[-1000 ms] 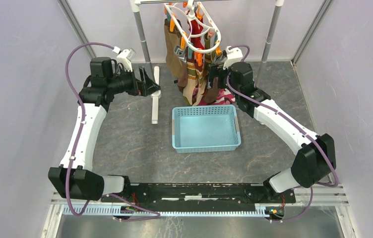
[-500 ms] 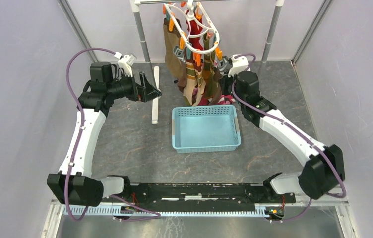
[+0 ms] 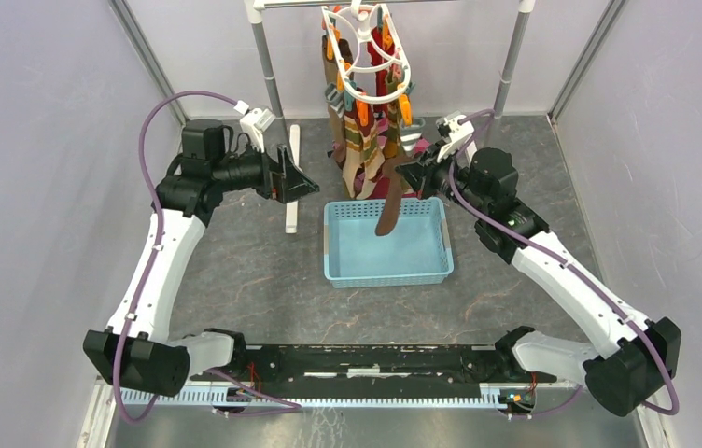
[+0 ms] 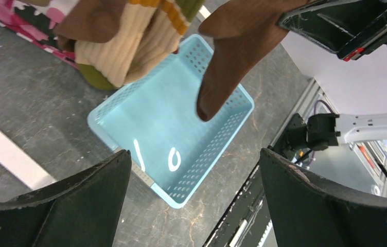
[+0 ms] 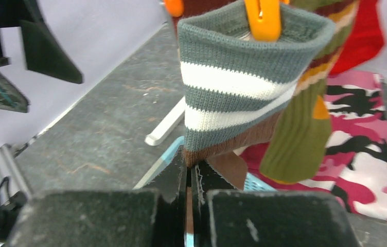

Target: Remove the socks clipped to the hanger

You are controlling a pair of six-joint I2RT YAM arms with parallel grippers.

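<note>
**A:** What does the top view tell that the wrist cameras do not?

**B:** The whole layout. The blue basket stands on the table. The left gripper is to the left of its far left corner, well apart. The right gripper is over its far rim, toward the right corner.

**A:** And the left wrist camera?

**B:** It looks down into the basket between its own fingers, which stand wide apart with nothing between them. There too I see the toe of the brown sock hanging over the inside of the basket. Whether the toe touches the basket bottom, I cannot tell.

**A:** The right wrist camera?

**B:** Its fingers are pressed together on brown fabric, above the basket's far rim. Just above them is a grey and white striped cuff, held by an orange clip. If this cuff belongs to the brown sock, I cannot tell. This view also shows the pink camouflage cloth lying on the table behind the basket, with an olive green sock and a red sock hanging over it.

**A:** And farther?

**B:** The hanger hangs on the metal stand, above and behind the basket's far rim. The other socks hang from its clips, their ends near the far rim.
</note>
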